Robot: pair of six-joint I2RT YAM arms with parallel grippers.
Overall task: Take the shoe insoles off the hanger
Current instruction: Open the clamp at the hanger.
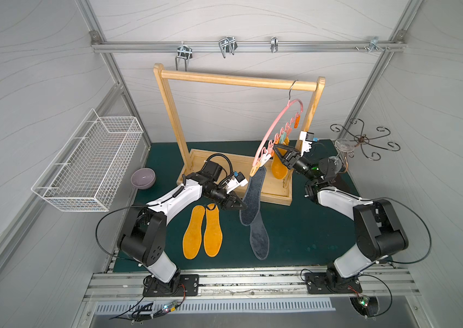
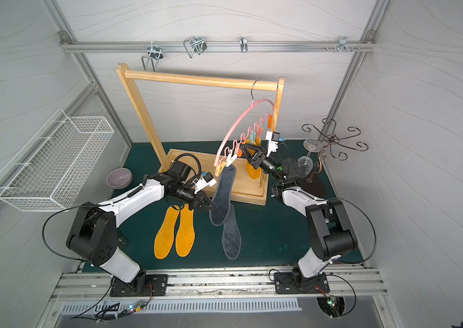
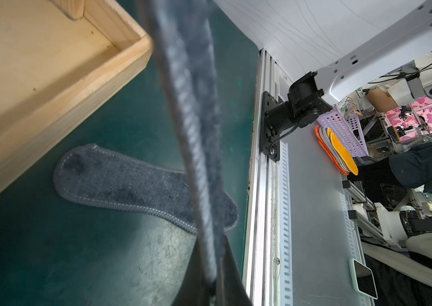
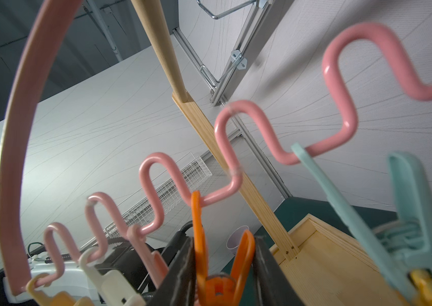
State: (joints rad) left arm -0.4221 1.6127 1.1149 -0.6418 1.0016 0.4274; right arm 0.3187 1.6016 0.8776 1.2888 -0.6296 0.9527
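Left gripper pinches the dark grey insole hanging from the pink hanger. Right gripper is part open around the handles of the orange clothespin on the hanger's wavy bar.

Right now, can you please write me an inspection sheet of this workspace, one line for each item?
Surface: green mat, flat.
Job's things: pink hanger hooked on the wooden rack, tilted; hanging grey insole and hanging orange insole clipped; two orange insoles and a flat grey insole lie on the mat.
Clutter: purple bowl; wire basket on the side wall; metal stand with glasses.
Hands: left hand shut on the hanging grey insole; right hand part open around an orange clip.
Cables: black cable loops beside each arm base, apart from the insoles.
Surroundings: grey panel walls; back rail with metal hooks.
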